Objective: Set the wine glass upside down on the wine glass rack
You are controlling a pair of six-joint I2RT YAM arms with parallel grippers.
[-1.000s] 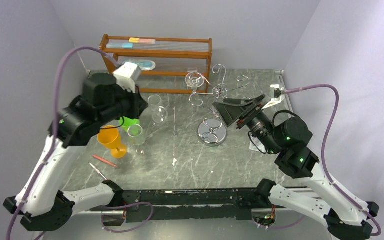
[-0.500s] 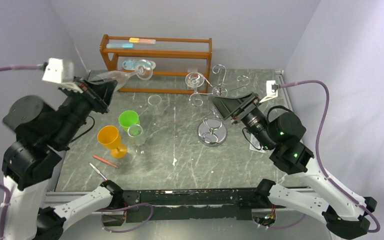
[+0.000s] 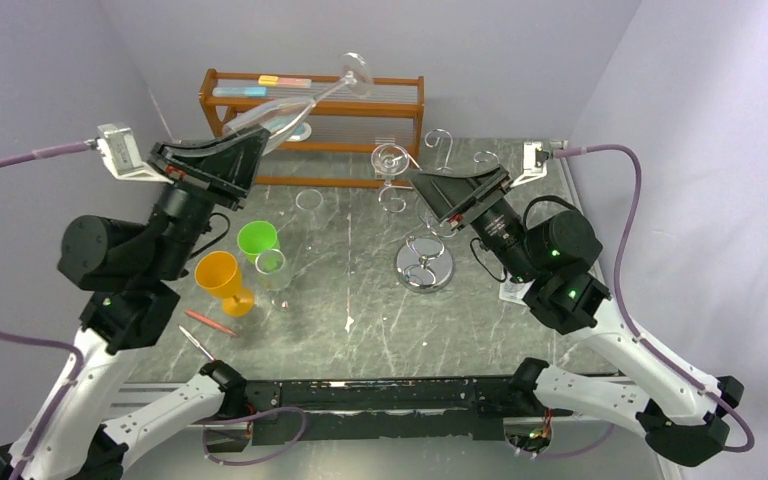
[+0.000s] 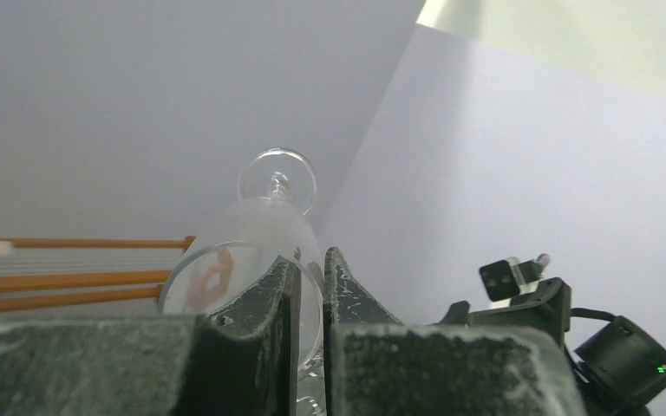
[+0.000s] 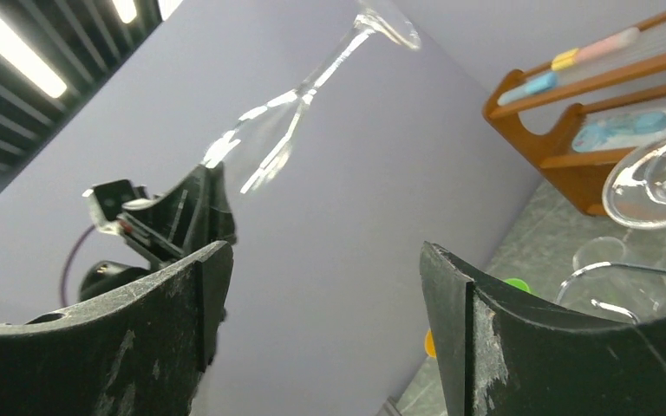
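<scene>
Wine glass (image 3: 290,108): off the worktop (image 3: 380,325), held up in the left claw (image 3: 250,150). It lies tilted. The bowl sits at the claw, and the stem and round foot point up and away beyond the fingertips, toward the back wall.

In the left wrist view the fingers (image 4: 264,299) stand almost together, with the bowl's wall pinched between them at the rim. One finger looks to be inside the bowl and the other outside. I log this as a narrow, closed grip on the glass.

Wine glass rack (image 3: 424,268): standing on the worktop, below the left claw and well off to its right. The held glass is not touching it. A second glass (image 3: 392,158) hangs foot-up on one of its arms.

Right claw (image 3: 438,205): jaws spread wide with nothing between them. In the right wrist view the gap (image 5: 323,260) shows wall and, higher up, the glass held by the left claw. It hovers close over the rack, with the round base near and below its fingertips.

On the worktop below the left claw stand a green cup (image 3: 257,238), an orange cup (image 3: 222,275) and a clear tumbler (image 3: 272,265), close together. The wooden shelf (image 3: 400,95) stands beyond the left claw's fingertips, at the back.
</scene>
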